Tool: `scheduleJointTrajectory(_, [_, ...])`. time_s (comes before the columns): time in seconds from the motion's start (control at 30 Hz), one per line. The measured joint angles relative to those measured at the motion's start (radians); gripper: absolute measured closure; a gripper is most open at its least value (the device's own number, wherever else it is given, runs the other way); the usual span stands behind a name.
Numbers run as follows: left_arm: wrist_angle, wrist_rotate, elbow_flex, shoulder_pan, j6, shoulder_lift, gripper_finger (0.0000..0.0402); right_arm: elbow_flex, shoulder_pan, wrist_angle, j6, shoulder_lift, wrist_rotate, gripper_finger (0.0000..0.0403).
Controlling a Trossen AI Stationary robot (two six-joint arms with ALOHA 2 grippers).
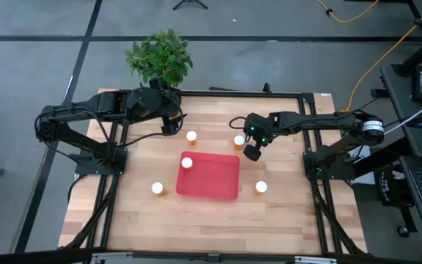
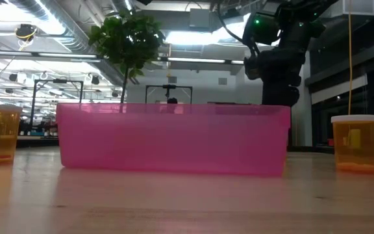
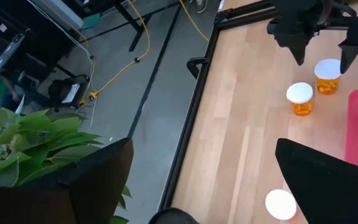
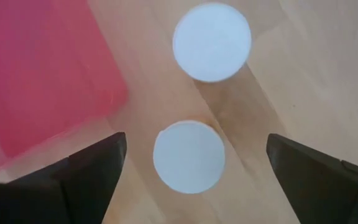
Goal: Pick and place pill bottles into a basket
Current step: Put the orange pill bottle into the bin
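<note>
One pill bottle (image 1: 187, 163) stands in the red basket (image 1: 218, 183).
No readable labels. Right claw (image 4: 188, 155) hangs wide open, empty, above two white-capped bottles (image 4: 189, 155) beside the basket; left claw (image 1: 168, 126) empty, spread, at worktop (image 1: 269, 220) rear.

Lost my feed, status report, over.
Right gripper open, above two bottles beside the red tray. Left gripper parked near plant. One bottle in tray. Nothing blocking.

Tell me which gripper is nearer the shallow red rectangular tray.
Right. The right gripper, fingers open, hangs just off the shallow red rectangular tray's far right corner; the left gripper sits farther off, by the plant.
</note>
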Motion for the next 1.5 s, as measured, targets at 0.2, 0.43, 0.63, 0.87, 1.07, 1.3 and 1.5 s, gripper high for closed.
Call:
scheduleJointTrajectory(0.2, [-0.013,-0.002,0.0,0.0,0.001,0.0,0.0013,0.0,0.004,-0.002,0.056,0.002,0.0,0.0014])
scheduleJointTrajectory(0.43, [-0.017,-0.002,0.0,0.004,0.009,0.0,0.0013,0.0,0.03,-0.016,0.077,0.007,0.021,0.0014])
scheduleJointTrajectory(0.63, [-0.021,0.019,0.0,0.026,0.018,0.0,0.0013,0.0,0.051,-0.06,0.079,0.05,0.035,0.0014])
scheduleJointTrajectory(0.87, [-0.021,0.049,0.0,0.059,0.019,0.0,0.0013,0.001,0.067,-0.062,0.071,0.131,0.03,0.0015])
scheduleJointTrajectory(1.07, [-0.021,0.087,0.0,0.074,0.019,0.0,0.0013,0.032,0.067,-0.062,0.049,0.16,0.051,0.0015])
scheduleJointTrajectory(1.3, [-0.021,0.095,0.0,0.079,0.019,0.0,0.0013,0.073,0.066,-0.059,0.032,0.161,0.087,0.0015])
scheduleJointTrajectory(1.5, [-0.021,0.095,0.0,0.079,0.035,0.0,0.0013,0.073,0.066,-0.086,0.046,0.161,0.087,0.0015])
